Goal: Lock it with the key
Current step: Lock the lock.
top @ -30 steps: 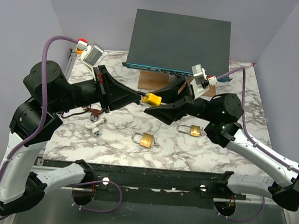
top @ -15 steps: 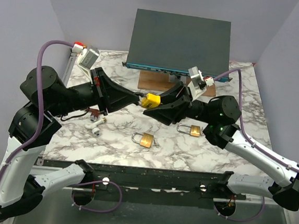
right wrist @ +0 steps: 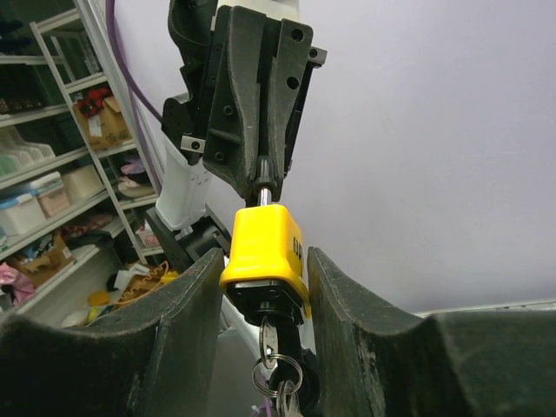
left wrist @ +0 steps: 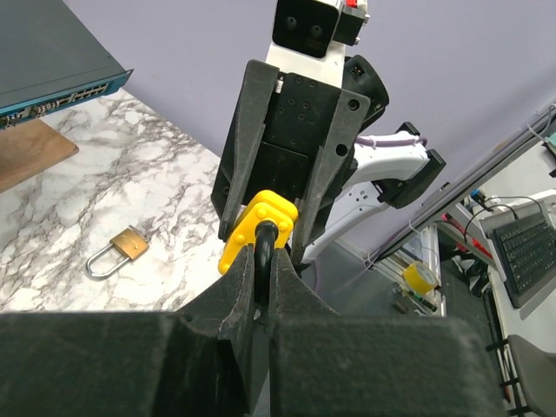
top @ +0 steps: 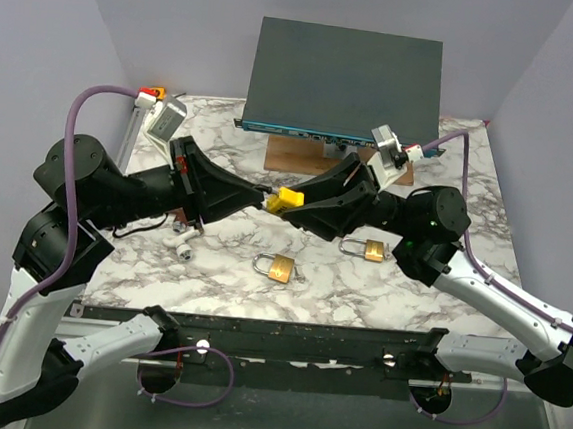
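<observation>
Above a marble table (top: 449, 189), two robot arms meet over a single lock. At the left, a small white object (top: 184, 238) lies on the near part of the table beside the left arm. The left gripper (left wrist: 265, 261) has its fingers pinched narrowly on the black shackle (left wrist: 265, 239) of a yellow padlock (top: 289, 196), which is held in the air over the middle of the table. A brass padlock (top: 280, 267) lies flat below, nearer the arm bases.

From the right, the right gripper (right wrist: 265, 256) clasps the yellow body on both sides. A key (right wrist: 268, 334) on a ring sits in the lock's underside. A second brass padlock (top: 374, 250) lies just right of centre. A grey network switch (top: 343, 79) rests on a wooden block (top: 297, 155) at the far edge.
</observation>
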